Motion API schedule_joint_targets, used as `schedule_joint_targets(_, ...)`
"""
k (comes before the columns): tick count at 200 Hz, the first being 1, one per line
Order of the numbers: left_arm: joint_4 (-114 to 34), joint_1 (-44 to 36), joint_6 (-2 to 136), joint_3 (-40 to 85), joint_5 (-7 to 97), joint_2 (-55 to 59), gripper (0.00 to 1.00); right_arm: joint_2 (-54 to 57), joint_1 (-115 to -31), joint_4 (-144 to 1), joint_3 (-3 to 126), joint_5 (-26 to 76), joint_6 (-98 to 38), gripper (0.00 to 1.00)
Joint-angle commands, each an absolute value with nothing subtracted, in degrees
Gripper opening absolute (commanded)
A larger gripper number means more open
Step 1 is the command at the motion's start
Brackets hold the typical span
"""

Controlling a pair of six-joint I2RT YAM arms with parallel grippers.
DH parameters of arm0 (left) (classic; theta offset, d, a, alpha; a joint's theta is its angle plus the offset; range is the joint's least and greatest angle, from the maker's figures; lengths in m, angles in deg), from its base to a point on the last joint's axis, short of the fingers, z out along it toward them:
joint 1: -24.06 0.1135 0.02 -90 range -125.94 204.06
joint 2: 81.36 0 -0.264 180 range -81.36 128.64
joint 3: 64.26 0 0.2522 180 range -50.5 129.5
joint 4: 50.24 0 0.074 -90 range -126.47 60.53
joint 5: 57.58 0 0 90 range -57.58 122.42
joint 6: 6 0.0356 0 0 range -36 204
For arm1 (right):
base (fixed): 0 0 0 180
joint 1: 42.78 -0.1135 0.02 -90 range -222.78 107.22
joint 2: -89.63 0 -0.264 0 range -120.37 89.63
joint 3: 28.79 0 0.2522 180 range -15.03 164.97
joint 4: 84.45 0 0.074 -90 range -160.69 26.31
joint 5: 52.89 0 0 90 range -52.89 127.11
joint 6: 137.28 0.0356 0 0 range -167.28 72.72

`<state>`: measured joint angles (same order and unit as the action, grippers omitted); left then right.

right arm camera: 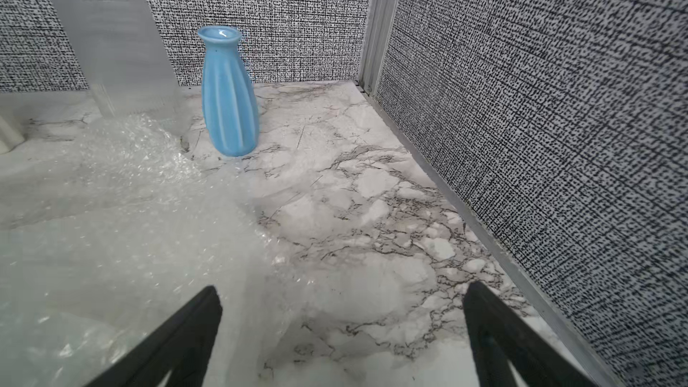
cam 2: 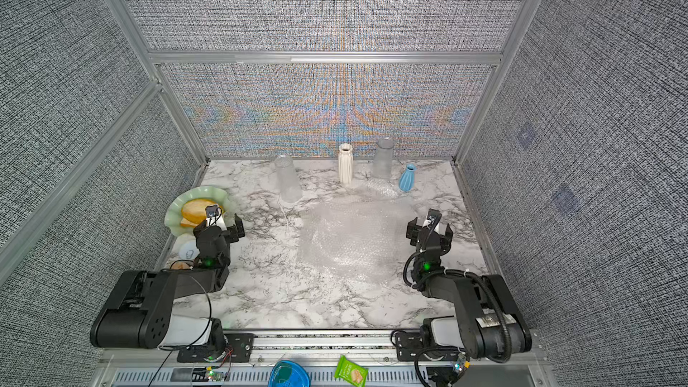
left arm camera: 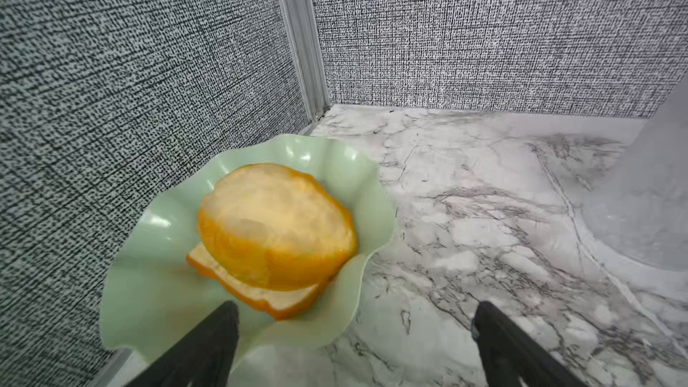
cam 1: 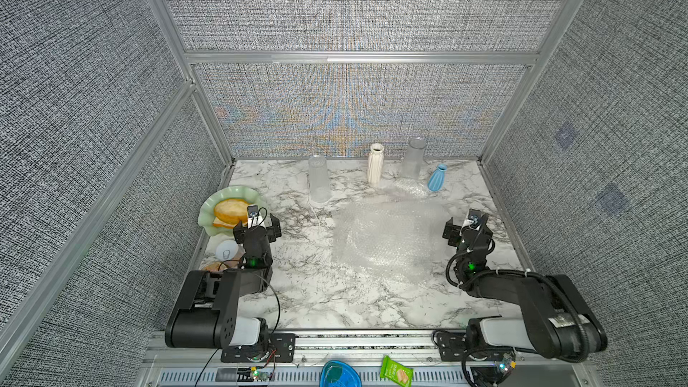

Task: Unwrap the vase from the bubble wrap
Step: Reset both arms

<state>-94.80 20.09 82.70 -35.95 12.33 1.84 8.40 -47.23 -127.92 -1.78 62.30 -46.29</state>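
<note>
Now the bubble wrap [cam 1: 387, 236] lies loose, right of table centre, with no vase visible inside.
White vase [cam 1: 375, 163] and blue vase [cam 1: 436, 177] stand bare at its 12 to 1 o'clock; right gripper [right arm camera: 340, 288] at 3 and left gripper [left arm camera: 353, 305] at 9 are both spread and empty. Likely best: pull clear without snagging the sheet.

Green plate [cam 1: 207, 211] w/ bread [cam 1: 231, 208], snack pkt [cam 1: 396, 370], marble table [cam 1: 335, 303]

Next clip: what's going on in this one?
Neither arm is handling anything. The left gripper and the right gripper are both open and empty, one at each side of the marble table. The bubble wrap lies loose and spread out flat between them. A white vase and a blue vase stand bare and upright along the back wall.
</note>
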Motion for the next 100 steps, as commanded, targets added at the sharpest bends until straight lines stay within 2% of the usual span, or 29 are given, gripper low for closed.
schedule_joint_targets(1,-100.69,19.97,83.90,-35.25,16.18,3.14,1.00,1.39,-46.38,-140.21,-2.73,57.21,-46.31,0.96)
schedule_joint_targets(10,-100.37,20.01,83.78,-35.20,16.17,3.12,0.99,-1.15,-46.73,-146.33,-3.48,58.16,-47.63,0.96)
schedule_joint_targets(25,-101.20,20.01,84.09,-35.14,16.26,3.56,1.00,2.65,-46.12,-131.99,1.00,57.16,-45.76,0.96)
schedule_joint_targets(33,-100.74,20.00,84.09,-34.91,16.36,3.79,0.99,1.68,-45.39,-128.93,3.15,56.16,-45.09,0.96)
schedule_joint_targets(45,-100.55,20.01,84.10,-34.66,16.26,4.03,0.99,0.45,-43.33,-131.73,2.64,52.73,-44.30,0.96)
schedule_joint_targets(58,-100.55,20.01,84.09,-34.63,16.27,3.98,0.99,1.16,-43.07,-129.41,3.24,52.54,-43.89,0.99)
schedule_joint_targets(100,-100.62,20.00,84.19,-34.83,16.38,3.81,1.00,1.06,-43.14,-131.25,2.52,52.50,-44.14,0.99)
